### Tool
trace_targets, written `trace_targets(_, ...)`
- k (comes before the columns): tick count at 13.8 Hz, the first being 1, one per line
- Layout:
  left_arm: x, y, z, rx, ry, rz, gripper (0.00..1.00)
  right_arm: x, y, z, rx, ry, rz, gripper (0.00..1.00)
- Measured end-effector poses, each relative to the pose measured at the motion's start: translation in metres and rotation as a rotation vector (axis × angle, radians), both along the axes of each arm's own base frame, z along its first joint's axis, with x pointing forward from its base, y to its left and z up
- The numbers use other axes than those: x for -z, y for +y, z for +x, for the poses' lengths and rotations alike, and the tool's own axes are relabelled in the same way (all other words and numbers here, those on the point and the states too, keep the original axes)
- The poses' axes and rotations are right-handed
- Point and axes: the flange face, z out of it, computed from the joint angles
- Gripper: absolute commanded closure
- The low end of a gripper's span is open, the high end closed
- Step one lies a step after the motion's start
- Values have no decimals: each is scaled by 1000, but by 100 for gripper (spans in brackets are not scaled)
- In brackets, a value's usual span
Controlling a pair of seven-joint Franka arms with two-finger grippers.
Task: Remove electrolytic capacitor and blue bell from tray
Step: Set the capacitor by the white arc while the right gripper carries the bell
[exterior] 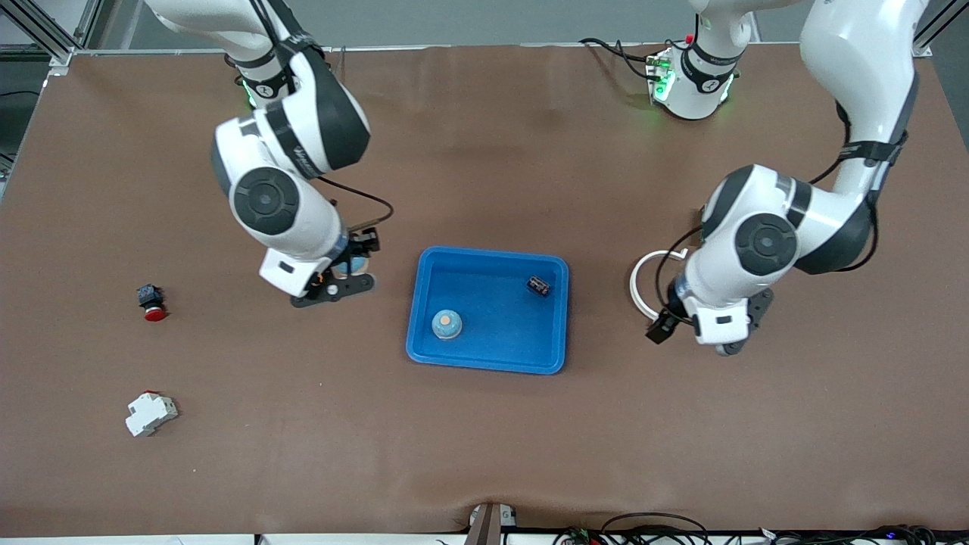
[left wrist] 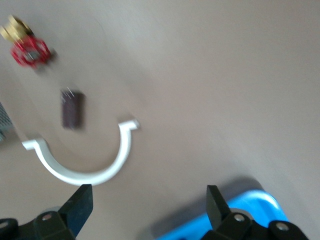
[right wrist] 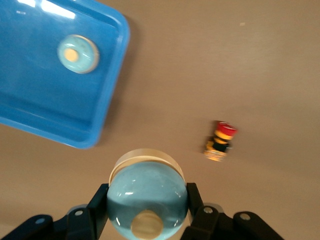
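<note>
Front view shows the right gripper (exterior: 350, 266), left of centre, clenched on a blue bell (exterior: 353, 264) just outside the tray (exterior: 488, 365). A second bell (exterior: 447, 324) and the capacitor (exterior: 538, 285) lie in the tray. Left gripper (exterior: 733, 348), right of centre, hangs released over the table. Likely next: set the bell down, then take the capacitor. No writing is readable.

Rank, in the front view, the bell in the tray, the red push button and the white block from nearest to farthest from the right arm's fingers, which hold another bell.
From the right gripper, shut on a blue bell beside the tray:
1. Bell in the tray, in the tray's corner nearer the camera.
2. Red push button, toward the right arm's end.
3. White block, at that end too, nearest the camera.
</note>
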Motion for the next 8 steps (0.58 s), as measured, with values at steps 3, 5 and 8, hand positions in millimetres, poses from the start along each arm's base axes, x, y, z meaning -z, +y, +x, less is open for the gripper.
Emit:
trace_targets(3, 9, -66, -15, -8, 8, -21, 0, -11, -54, 4, -97, 0, -11, 88)
trace_targets(5, 16, -94, -23, -12, 10, -36, 0, -15, -93, 8, -142, 9, 1, 88)
trace_targets(8, 32, -127, -37, -18, 10, -47, 0, -10, -153, 18, -205, 12, 33, 88)
